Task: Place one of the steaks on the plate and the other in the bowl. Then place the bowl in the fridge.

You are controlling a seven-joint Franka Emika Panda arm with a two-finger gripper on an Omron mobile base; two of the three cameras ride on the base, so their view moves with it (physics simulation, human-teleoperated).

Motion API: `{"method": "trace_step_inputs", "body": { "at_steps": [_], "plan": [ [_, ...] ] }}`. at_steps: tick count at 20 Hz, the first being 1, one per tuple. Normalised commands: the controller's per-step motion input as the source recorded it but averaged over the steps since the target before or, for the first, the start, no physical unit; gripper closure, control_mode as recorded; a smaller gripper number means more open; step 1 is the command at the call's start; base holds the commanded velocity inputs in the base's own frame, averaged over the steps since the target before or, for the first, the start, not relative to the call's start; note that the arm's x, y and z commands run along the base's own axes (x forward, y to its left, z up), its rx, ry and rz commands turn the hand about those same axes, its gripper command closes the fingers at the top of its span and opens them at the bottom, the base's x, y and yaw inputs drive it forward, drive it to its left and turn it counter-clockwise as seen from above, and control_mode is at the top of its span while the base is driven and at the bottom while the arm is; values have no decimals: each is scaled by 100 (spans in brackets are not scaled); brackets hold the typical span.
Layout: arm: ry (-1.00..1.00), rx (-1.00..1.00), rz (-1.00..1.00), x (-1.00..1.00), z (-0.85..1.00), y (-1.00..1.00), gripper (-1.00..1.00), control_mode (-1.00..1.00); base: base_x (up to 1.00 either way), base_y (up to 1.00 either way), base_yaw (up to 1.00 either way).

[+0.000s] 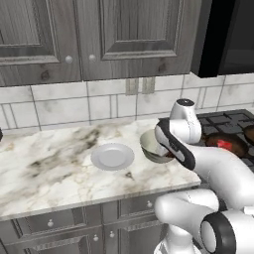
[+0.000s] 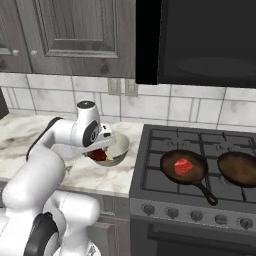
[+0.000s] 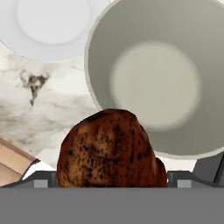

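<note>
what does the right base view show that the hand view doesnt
Right base view alone: the stove with two black pans, the bright red steak lying in the nearer pan, the dark hood above, and the robot arm itself.

Hand view alone: the plate beside the bowl, and the bowl's bare inside.

Both: the bowl on the marble counter, and the brown steak held in the gripper just short of the bowl's rim.
</note>
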Motion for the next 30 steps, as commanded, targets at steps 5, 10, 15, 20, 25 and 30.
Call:
{"method": "trace_step_inputs", "body": {
  "at_steps": [5,10,15,20,25,30],
  "plan": [
    [9,-1,1,67,13,0,100,-100,0,0,0],
    [6,0,0,62,-1,0,100,-100,0,0,0],
    [0,0,0,37,-11,0,100,-100,0,0,0],
    [0,0,2,26,-20,0,100,-100,0,0,0],
    [0,0,1,9,-40,0,100,-100,0,0,0],
    [-1,0,0,0,-44,-7,100,-100,0,0,0]
  ]
}}
